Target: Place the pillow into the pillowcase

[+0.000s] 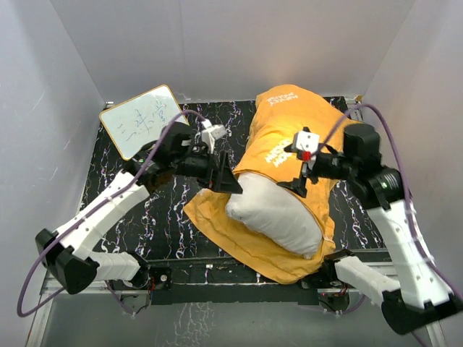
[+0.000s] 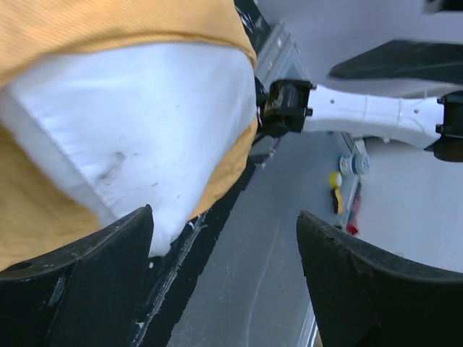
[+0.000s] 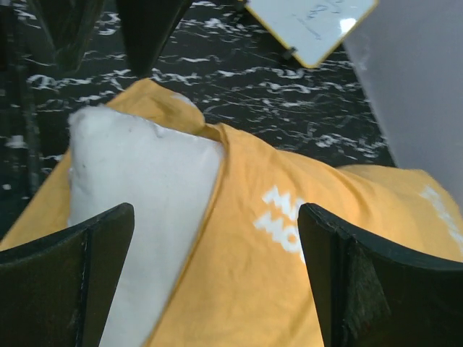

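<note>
I'm seeing the left gripper gaping, holding nothing, beside a corner of the pillow. It is lying partly inside the orange pillowcase, 1 end poking out. The right gripper is hovering above, jaws wide apart, empty.

White pillow, orange-yellow pillowcase, black white-veined table.

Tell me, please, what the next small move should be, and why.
Probably close the left tool on the pillowcase at its mouth edge and draw it over the pillow: the pillow's near end sticks out uncovered, and both it and the right tool stand open.
</note>
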Controlling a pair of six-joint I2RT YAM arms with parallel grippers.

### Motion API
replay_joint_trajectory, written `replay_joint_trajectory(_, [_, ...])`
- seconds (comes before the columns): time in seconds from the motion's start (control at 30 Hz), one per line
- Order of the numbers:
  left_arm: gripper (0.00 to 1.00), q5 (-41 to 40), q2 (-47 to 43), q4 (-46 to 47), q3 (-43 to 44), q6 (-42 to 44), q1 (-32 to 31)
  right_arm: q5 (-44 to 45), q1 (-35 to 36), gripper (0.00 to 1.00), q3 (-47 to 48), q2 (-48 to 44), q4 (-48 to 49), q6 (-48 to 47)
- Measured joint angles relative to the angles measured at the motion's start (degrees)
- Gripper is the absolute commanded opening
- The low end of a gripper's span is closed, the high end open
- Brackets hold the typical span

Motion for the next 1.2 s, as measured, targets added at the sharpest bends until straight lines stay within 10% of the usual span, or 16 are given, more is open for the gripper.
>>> replay_joint_trajectory(0.33, [0.97,-17.14,-6.97,-9.66,-6.97,-3.8,9.35,-6.32,9.25,0.99,5.03,24.55,-9.07,-10.12])
replay_joint_trajectory(0.53, [0.97,-19.21,-6.4,3.23,-23.02,-3.85,10.91,-6.82,17.14,0.99,8.92,26.8,-13.2,-23.28])
replay_joint_trajectory(0.9, [0.94,-21.94,12.33,19.69,-24.83,-3.69,14.27,5.33,30.88,0.98,-4.57,26.93,-0.22,-24.22])
replay_joint_trajectory(1.0, [0.74,-21.79,15.21,23.47,-26.49,-5.14,14.32,11.96,30.99,0.78,-6.95,27.76,4.92,-22.62])
replay_joint_trajectory(1.1, [0.23,-20.44,17.77,27.65,-26.73,-7.17,14.43,16.85,31.32,0.39,-8.59,27.74,8.44,-20.92])
replay_joint_trajectory(1.2, [0.0,-17.79,22.82,30.75,-26.45,-8.46,14.49,21.33,31.52,0.08,-9.09,27.74,10.49,-18.62])
